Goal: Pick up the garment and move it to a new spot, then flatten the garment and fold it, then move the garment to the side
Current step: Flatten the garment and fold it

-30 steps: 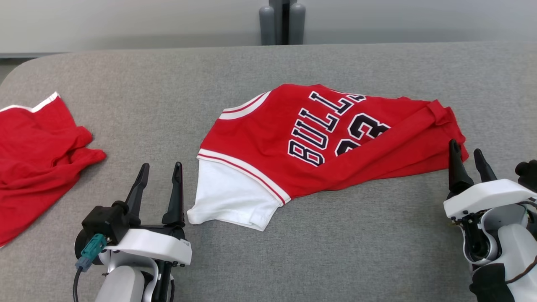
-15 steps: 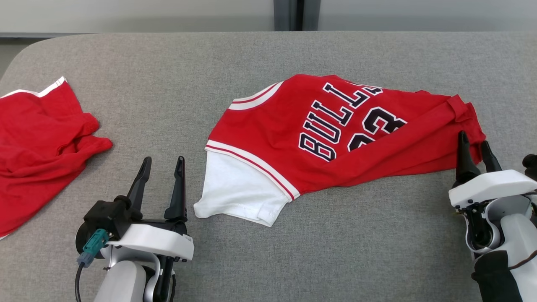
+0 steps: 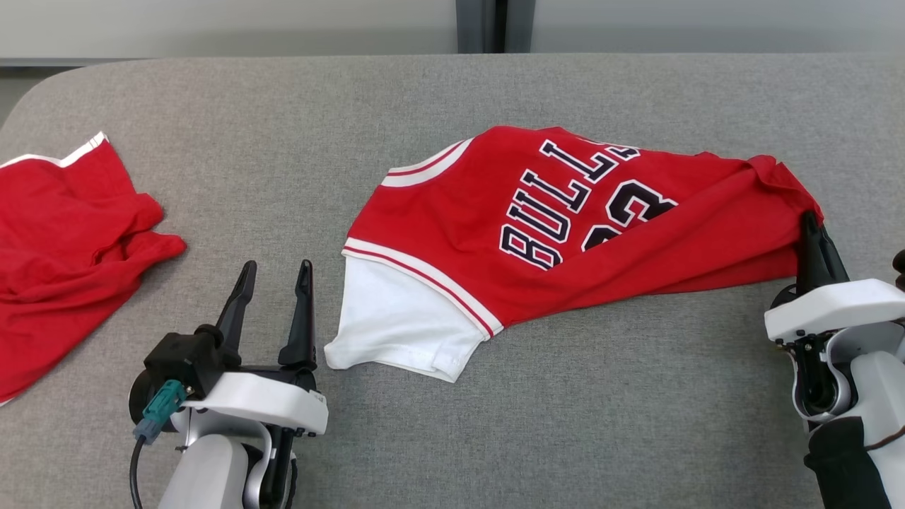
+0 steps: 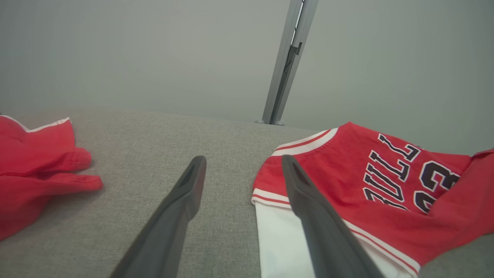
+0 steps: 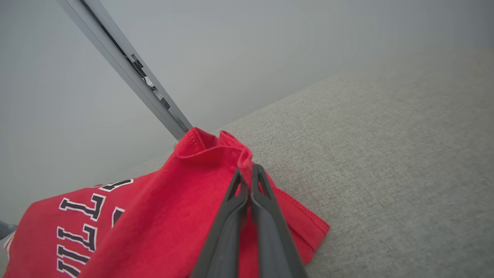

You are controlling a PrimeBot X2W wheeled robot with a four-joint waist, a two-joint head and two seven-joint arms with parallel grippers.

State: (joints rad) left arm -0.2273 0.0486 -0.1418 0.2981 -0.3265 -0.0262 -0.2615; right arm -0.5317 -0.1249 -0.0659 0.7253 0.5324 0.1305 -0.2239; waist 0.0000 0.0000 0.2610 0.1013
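Right gripper [image 3: 809, 220]: clenched on the right hem of the red-and-white fabric jersey [image 3: 495, 212].
Left gripper [image 3: 276, 266]: released, fingers apart, just beside the white sleeve.
Jersey: mid grey fabric desk [image 3: 565, 424].
Crumpled red cloth [image 3: 63, 240]: far left.

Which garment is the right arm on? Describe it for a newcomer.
On the grey table, look at the middle, toward the right. The jersey there is red with dark BULL lettering and a white sleeve; the fingers of the right gripper pinch its right end. The red garment at the left edge shows no lettering.
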